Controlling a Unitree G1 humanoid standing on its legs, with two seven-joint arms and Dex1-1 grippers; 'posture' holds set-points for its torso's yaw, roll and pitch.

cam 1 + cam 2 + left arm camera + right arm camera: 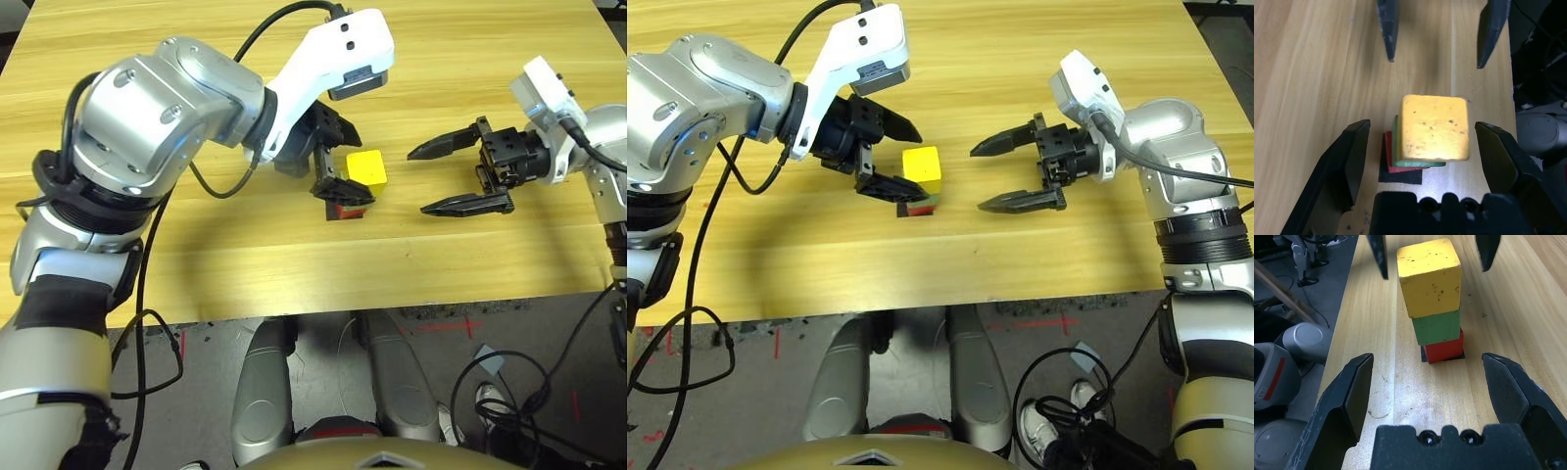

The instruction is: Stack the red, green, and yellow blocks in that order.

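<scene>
The wooden table (490, 255) spans the scene, pale and grained, with its near edge running across the lower part of the head views. Over its left half reaches the robot's left arm (167, 108), silver at the forearm and white at the wrist, with a black cable looping over it. The right arm (1176, 147) comes in from the right side.

The left gripper (1420, 147) hangs at the stack, fingers spread with the yellow block between them — a visible gap on each side, nothing clasped. The right gripper (1427, 391) sits a short way to the right of the stack, aimed at it, fingers likewise spread wide and holding nothing.

The three cubes stand in one column near the table's middle: the red block (1445, 348) at the bottom, the green block (1437, 327) on it, the yellow block (1429, 276) on top. The layers are slightly offset from one another, each overhanging the one beneath — the tower is not quite square. Under the red block lies a flat black patch (1400, 175), its edge peeking out beside the cube
</scene>
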